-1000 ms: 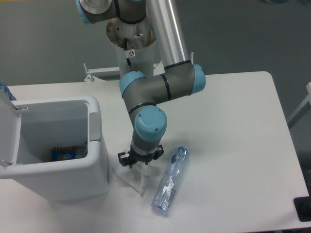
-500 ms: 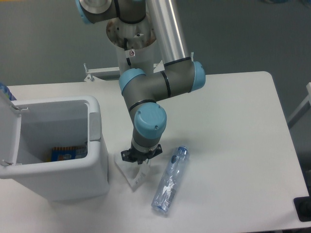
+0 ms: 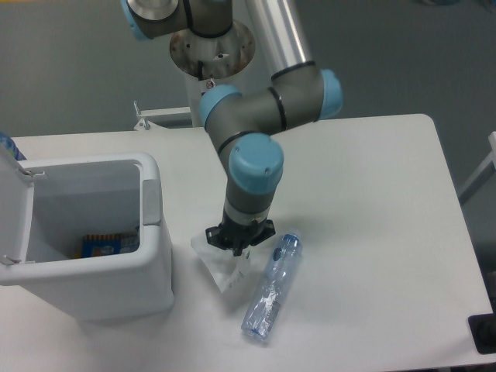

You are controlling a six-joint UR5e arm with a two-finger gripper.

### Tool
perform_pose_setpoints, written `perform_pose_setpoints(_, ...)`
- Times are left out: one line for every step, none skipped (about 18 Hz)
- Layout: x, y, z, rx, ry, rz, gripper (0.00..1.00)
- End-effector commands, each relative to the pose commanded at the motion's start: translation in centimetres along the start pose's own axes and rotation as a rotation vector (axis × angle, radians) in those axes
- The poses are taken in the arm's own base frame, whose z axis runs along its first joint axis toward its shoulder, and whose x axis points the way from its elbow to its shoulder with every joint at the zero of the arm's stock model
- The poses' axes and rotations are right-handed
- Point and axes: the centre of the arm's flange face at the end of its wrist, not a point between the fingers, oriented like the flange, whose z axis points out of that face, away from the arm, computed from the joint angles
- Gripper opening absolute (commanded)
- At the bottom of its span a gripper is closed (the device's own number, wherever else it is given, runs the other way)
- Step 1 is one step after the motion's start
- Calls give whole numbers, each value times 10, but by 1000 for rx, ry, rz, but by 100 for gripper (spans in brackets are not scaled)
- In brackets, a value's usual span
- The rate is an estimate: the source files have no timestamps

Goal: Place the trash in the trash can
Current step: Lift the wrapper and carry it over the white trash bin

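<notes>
White table [image 3: 372, 178] on grey floor [image 3: 70, 70]; tool [image 3: 238, 246] grips the wrapper [image 3: 223, 265].

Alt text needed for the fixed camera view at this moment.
A grey and blue robot arm's gripper lifts a small white crinkled wrapper above a white table. A clear plastic bottle lies just right; an open white plastic bin stands left.
</notes>
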Motion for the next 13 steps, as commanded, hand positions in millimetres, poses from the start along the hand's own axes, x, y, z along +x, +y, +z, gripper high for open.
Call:
perform_pose_setpoints(3, -10, -16, 39, 18, 5, 0)
perform_pose_setpoints(5, -19, -31, 76, 39, 11, 0)
perform_pose_setpoints(2, -28, -46, 112, 62, 6, 0)
perform_pose_setpoints(-1, -35, -58, 143, 86, -4, 0)
perform_pose_setpoints(-3, -43, -74, 177, 103, -4, 0)
perform_pose_setpoints(-6, -48, -89, 209, 112, -8, 0)
perform_pose_setpoints(-8, -53, -106, 241, 118, -22, 0)
perform_pose_setpoints(-10, -59, -121, 270, 127, -46, 0)
perform_pose_setpoints(-11, -64, -134, 296, 138, -67, 0)
perform_pose_setpoints(-16, -69, -151, 329, 159, -84, 0)
perform_pose_setpoints(-17, -71, -161, 349, 181, -89, 0)
perform_pose_setpoints(-15, -72, -169, 364, 213, -91, 0)
perform_pose_setpoints(-8, -69, -181, 383, 243, -85, 0)
